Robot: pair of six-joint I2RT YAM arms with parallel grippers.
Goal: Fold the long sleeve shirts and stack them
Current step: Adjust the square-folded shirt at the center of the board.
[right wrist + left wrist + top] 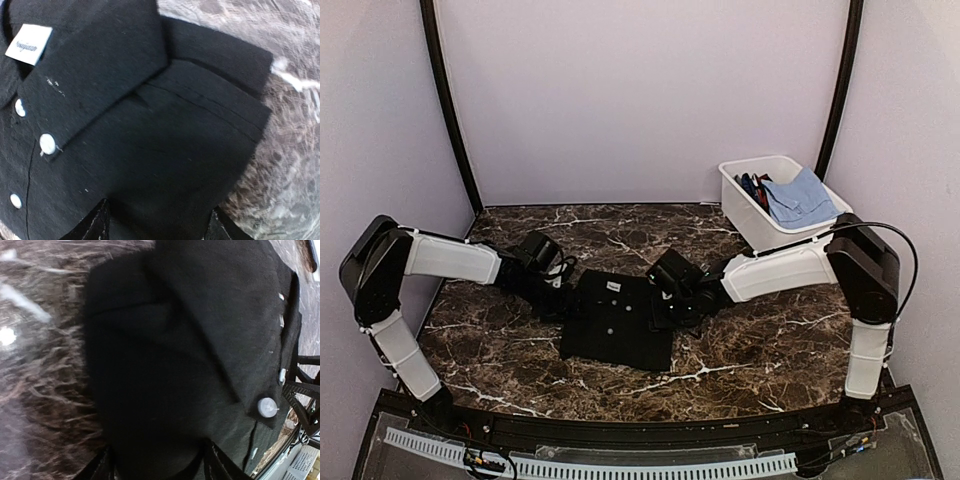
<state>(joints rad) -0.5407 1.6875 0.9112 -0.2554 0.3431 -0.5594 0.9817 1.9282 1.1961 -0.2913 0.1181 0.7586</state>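
Note:
One black long sleeve shirt (617, 322) lies folded into a rectangle in the middle of the marble table, collar toward the back, with its white label (28, 44) and white buttons (47, 144) showing. My left gripper (558, 293) sits low at the shirt's left shoulder. In the left wrist view its fingers (218, 464) stand apart over flat black cloth (190, 340). My right gripper (666, 303) is at the right shoulder, jaws also apart above the folded sleeve edge (215, 105). Neither gripper pinches any cloth that I can see.
A white bin (748, 212) stands at the back right, holding a light blue cloth (800, 197) and some darker items. Bare marble table (760, 350) surrounds the shirt. Black frame posts rise at both back corners.

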